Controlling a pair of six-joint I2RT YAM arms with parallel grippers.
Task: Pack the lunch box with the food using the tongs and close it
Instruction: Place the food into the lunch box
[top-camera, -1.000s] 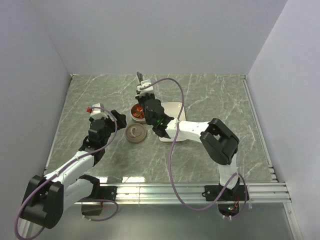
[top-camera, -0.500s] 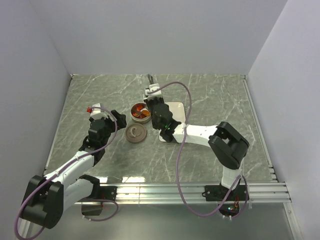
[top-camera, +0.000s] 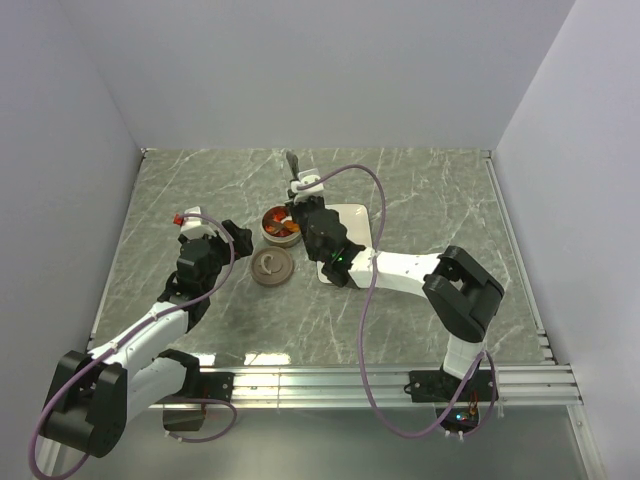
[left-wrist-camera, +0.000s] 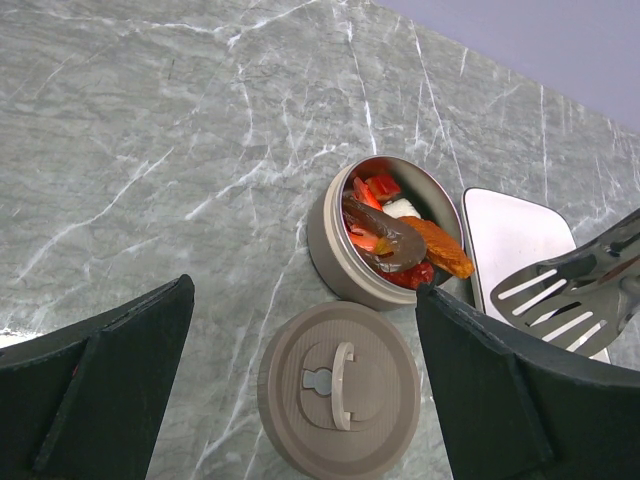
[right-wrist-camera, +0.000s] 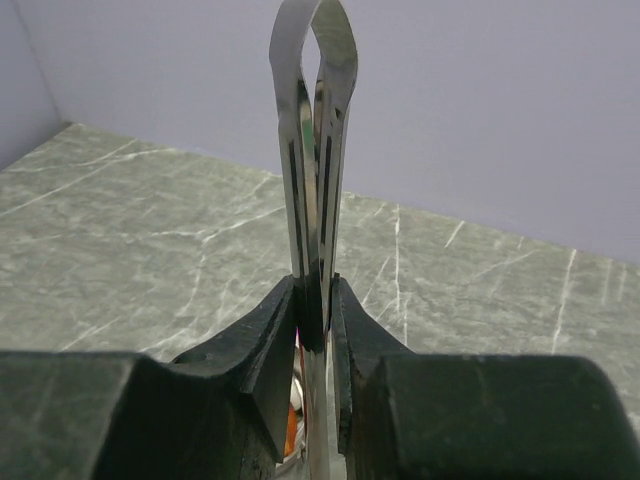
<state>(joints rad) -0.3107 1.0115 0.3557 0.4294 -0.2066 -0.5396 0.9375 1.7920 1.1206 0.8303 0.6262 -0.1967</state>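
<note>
Food (left-wrist-camera: 395, 235) fills the lunch box (left-wrist-camera: 328, 245), so my right pincer (right-wrist-camera: 318, 320) pinches the tongs (right-wrist-camera: 315, 150) aside while my left pincer (left-wrist-camera: 305, 300) hangs spread beside the lid (left-wrist-camera: 340, 385), likely its next pick.

**Plate on the marble**

White plate (top-camera: 352, 218) lies flat, mid-table, a touch right of centre, on the grey-green veined table (top-camera: 450, 200). Pale walls (top-camera: 320, 70) close in left, far and right. A metal rail (top-camera: 330, 380) runs along the near edge.
</note>
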